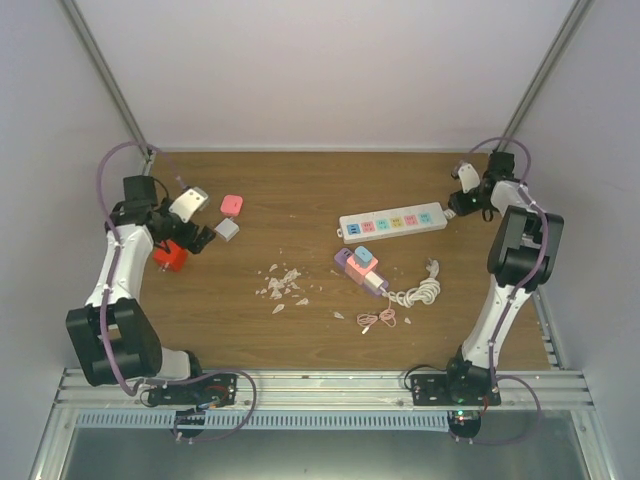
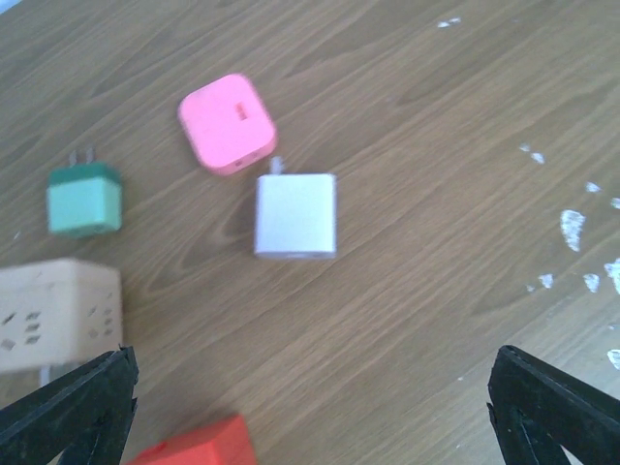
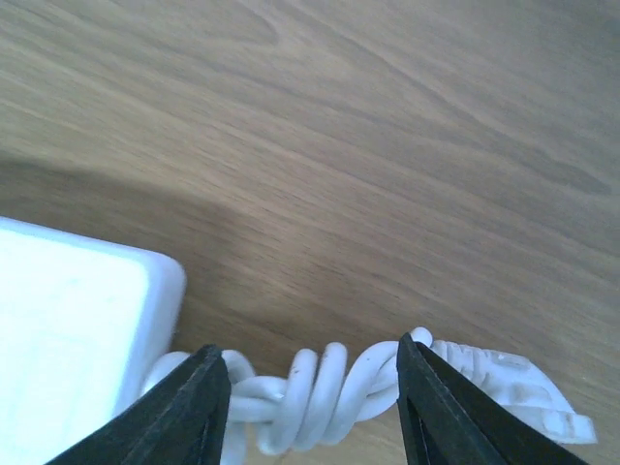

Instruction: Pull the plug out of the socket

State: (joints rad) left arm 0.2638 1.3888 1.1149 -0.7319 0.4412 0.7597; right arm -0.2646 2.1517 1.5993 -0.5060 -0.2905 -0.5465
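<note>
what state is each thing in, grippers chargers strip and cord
power strip: lying flat, no plug seen in it
strip's cord: twisted into a bundle
left gripper: wide open, empty
right gripper: jaws partly apart astride the strip's cord, grip unclear
pink charger: loose, lying flat
white charger: loose, prongs bare
green charger: loose, prongs bare
purple adapter: pink and blue pieces on it, plugged or not unclear

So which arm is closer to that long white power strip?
Right. The right gripper hangs over the twisted white cord at the power strip's right end. The left gripper is far across the table, open above the small plug adapters.
</note>
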